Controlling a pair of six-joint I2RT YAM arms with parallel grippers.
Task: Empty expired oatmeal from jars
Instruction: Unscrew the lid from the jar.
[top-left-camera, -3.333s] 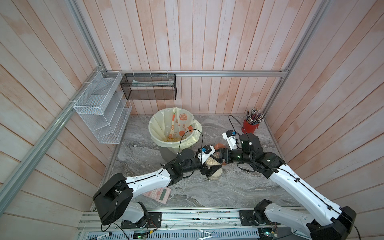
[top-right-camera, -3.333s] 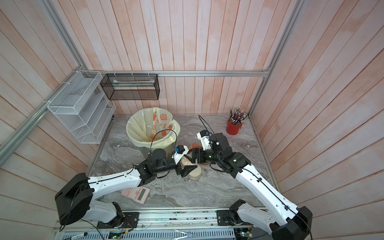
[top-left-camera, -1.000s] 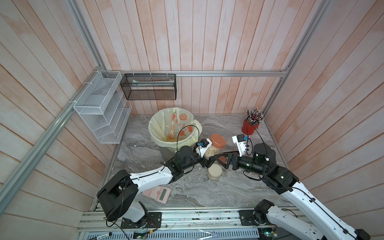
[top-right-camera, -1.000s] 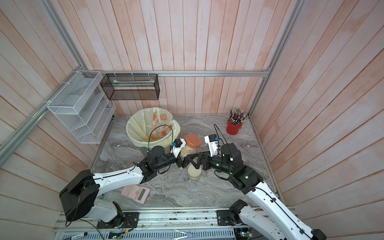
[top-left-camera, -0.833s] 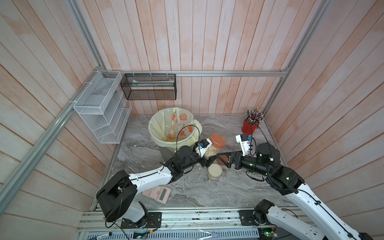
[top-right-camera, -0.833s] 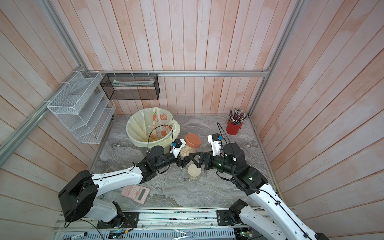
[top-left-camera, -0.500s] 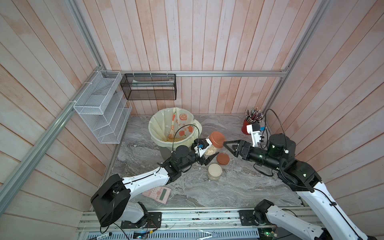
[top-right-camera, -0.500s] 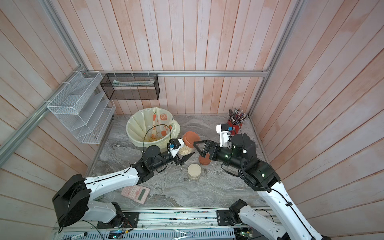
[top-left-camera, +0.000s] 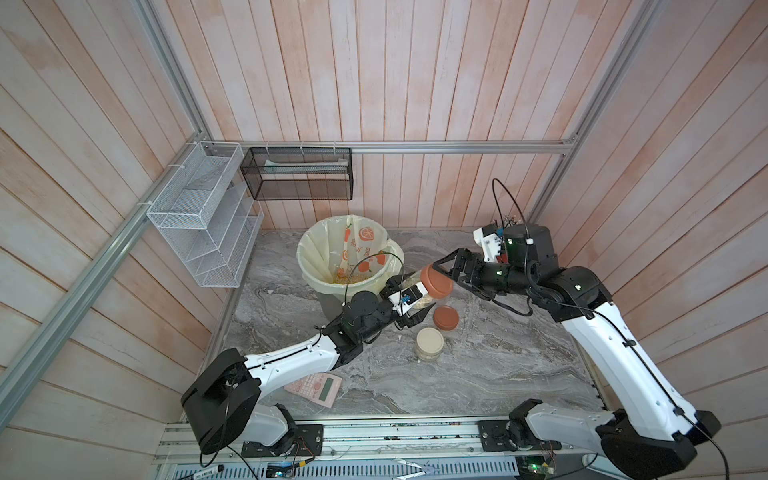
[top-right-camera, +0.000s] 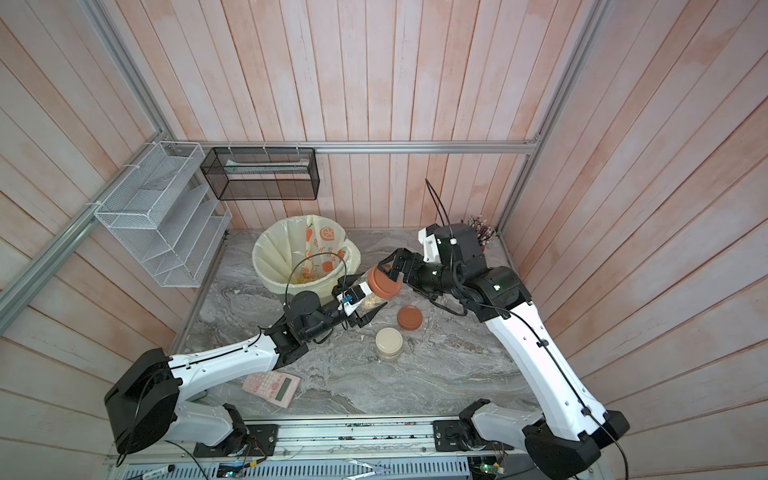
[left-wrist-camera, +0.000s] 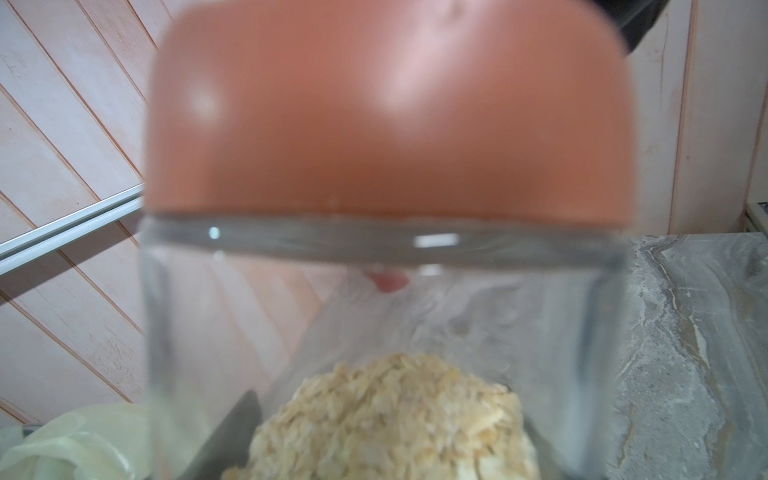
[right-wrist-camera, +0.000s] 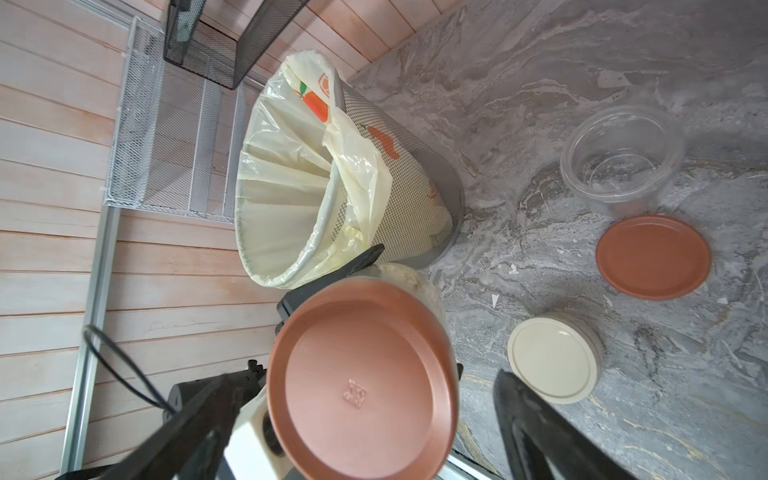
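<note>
Against the frame half a second prior, the right gripper (top-left-camera: 444, 275) had closed the gap to the held jar (top-left-camera: 432, 286). Its jaws were spread wide and stood either side of the terracotta lid (right-wrist-camera: 361, 382), with no contact visible in the right wrist view. The jar itself kept much the same place, raised clear of the worktop (top-left-camera: 478, 374) and just beside the bin (top-left-camera: 330, 301). A second ago that gripper was lower, near the loose lid (top-left-camera: 446, 318).

The left gripper (top-left-camera: 417, 296) had its jaws pinching the jar's glass body, and the jar was tilted with its lid toward the right arm. The oatmeal (left-wrist-camera: 386, 419) lay heaped at the jar's base end, away from the lid, which was on.

Pose: the left arm reached low across the worktop, wrist rising toward the bin. The right arm stood raised, elbow high, wrist levelled at the lid.

The cream-lidded jar (top-left-camera: 429, 344) stood closed on the worktop near the loose lid. An empty open jar (right-wrist-camera: 623, 162) stood just beside that lid.
</note>
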